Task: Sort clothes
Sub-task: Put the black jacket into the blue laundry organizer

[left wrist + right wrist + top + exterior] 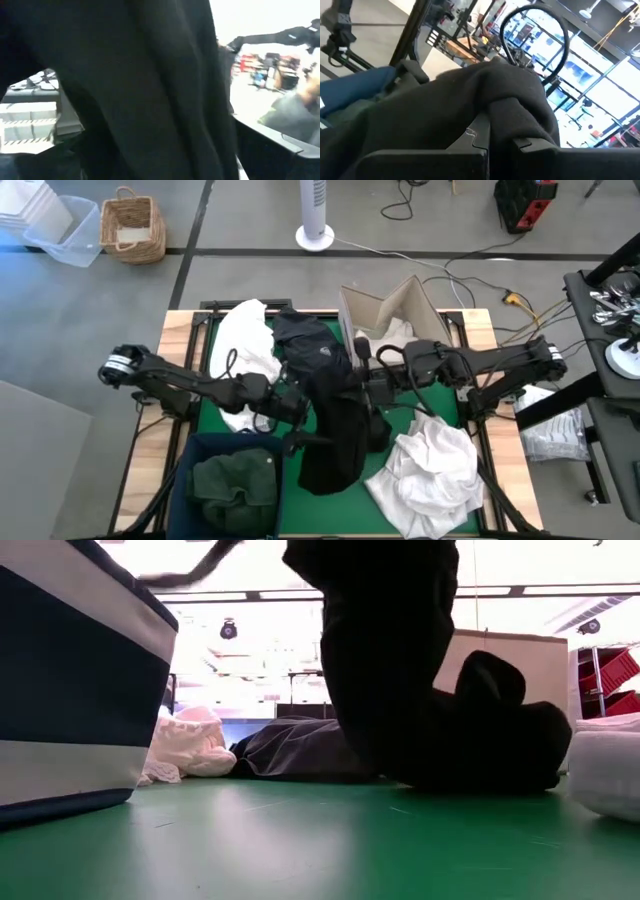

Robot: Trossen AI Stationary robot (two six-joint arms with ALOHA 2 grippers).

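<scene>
A black garment [333,425] hangs lifted at mid-table. In the low view it drops from above [390,650] and its lower end [490,745] lies bunched on the green mat. My right gripper [366,387] is shut on it. My left gripper [288,408] sits against its left side, and black cloth [150,90] fills the left wrist view. A navy garment with a logo [312,345] lies behind it. White clothes lie at the far left [245,340] and the near right [432,470]. A dark green garment [235,480] is in the navy bin. My right gripper holds a bunched fold of the black garment [507,107] pinched between its two fingers [480,137], coming level from the table's right side. The cloth rises in a hump over the fingertips. The garment hangs below the hold, with its lower end resting on the mat.
The navy bin [200,455] stands at the near left corner and shows large on the left of the low view [70,690]. A beige cardboard box [385,310] with white cloth in it stands at the far right. Bare green mat [320,840] lies near the front.
</scene>
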